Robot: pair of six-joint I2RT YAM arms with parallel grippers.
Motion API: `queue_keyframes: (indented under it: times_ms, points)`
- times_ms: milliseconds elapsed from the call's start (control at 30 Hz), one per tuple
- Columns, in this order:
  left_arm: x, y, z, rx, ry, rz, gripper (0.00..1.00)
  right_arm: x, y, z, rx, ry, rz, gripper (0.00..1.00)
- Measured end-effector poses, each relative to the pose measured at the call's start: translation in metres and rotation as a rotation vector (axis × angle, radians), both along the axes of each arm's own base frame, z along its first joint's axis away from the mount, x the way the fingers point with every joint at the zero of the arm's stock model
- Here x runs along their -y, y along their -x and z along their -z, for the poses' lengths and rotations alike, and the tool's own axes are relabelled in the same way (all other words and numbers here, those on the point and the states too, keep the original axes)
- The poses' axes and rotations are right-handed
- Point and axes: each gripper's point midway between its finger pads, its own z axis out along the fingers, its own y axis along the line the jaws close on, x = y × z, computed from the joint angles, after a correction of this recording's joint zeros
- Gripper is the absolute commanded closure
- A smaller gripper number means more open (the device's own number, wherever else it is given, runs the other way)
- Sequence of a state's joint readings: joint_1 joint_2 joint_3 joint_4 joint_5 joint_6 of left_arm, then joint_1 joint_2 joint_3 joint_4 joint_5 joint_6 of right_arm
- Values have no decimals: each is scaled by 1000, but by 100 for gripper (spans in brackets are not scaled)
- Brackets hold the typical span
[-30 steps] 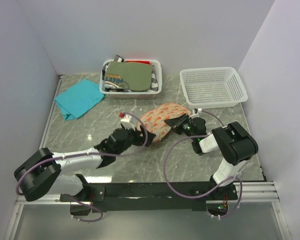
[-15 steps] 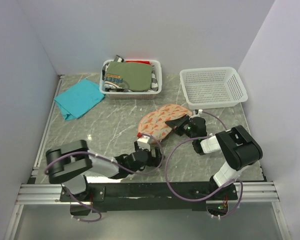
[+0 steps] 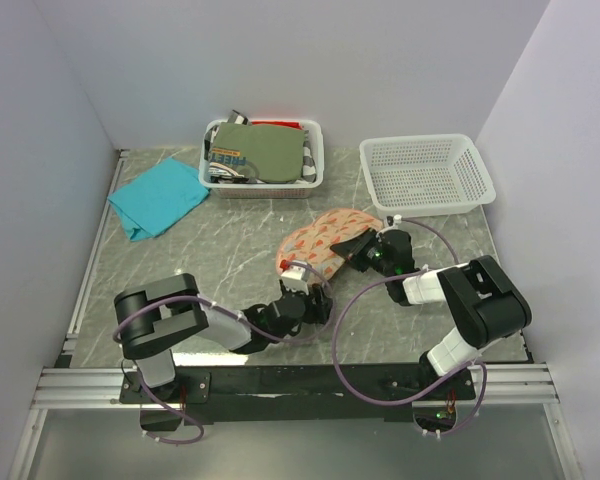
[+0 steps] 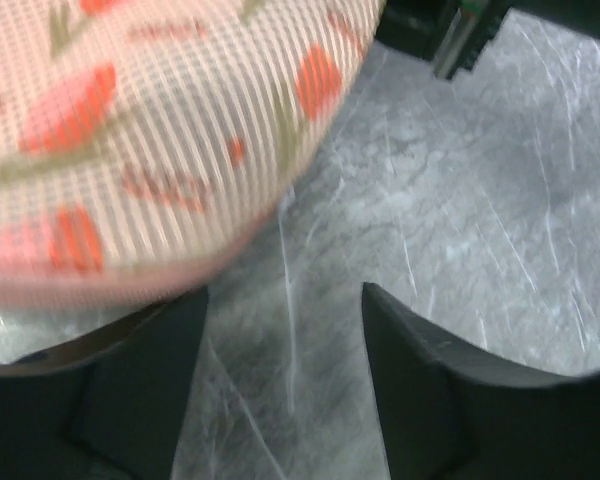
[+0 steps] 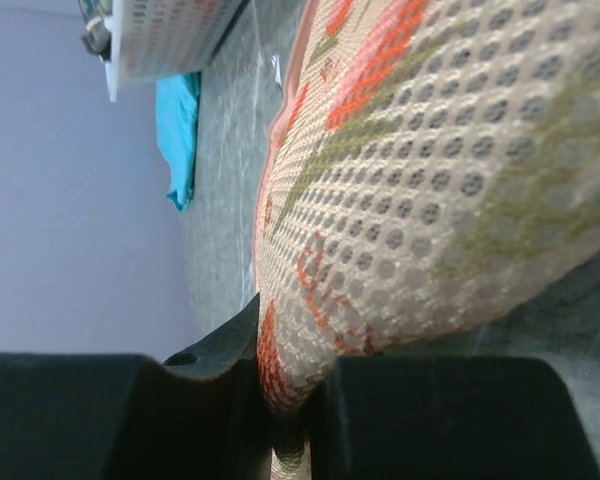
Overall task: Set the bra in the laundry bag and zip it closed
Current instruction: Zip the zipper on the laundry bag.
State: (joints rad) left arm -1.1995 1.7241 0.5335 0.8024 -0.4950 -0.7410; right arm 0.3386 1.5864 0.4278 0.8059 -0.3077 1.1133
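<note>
Right hand low on laundry bag

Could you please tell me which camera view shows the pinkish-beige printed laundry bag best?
The top external view: the pinkish-beige two-lobed mesh laundry bag shows most of its outline there. The left wrist view catches one blurred rounded edge; the right wrist view shows close-up mesh and print.

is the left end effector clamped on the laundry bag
No, the left end effector is open with only table in its gap; the laundry bag lies past it.
</note>
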Motion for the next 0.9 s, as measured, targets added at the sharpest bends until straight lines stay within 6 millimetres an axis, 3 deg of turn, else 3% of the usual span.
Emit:
queue_keyframes:
  times_ms: [267, 600, 833, 900]
  points:
    - [3, -14, -4, 20, 2, -19, 46, -4, 6, 8, -26, 4, -39, 82]
    - [8, -22, 4, 18, 0, -27, 75, -5, 7, 8, -30, 0, -50, 82]
    - [10, -25, 1, 26, 13, -36, 80, -5, 9, 9, -39, 1, -56, 81]
    - [10, -26, 0, 28, 16, -38, 87, -5, 9, 9, -39, 0, -58, 81]
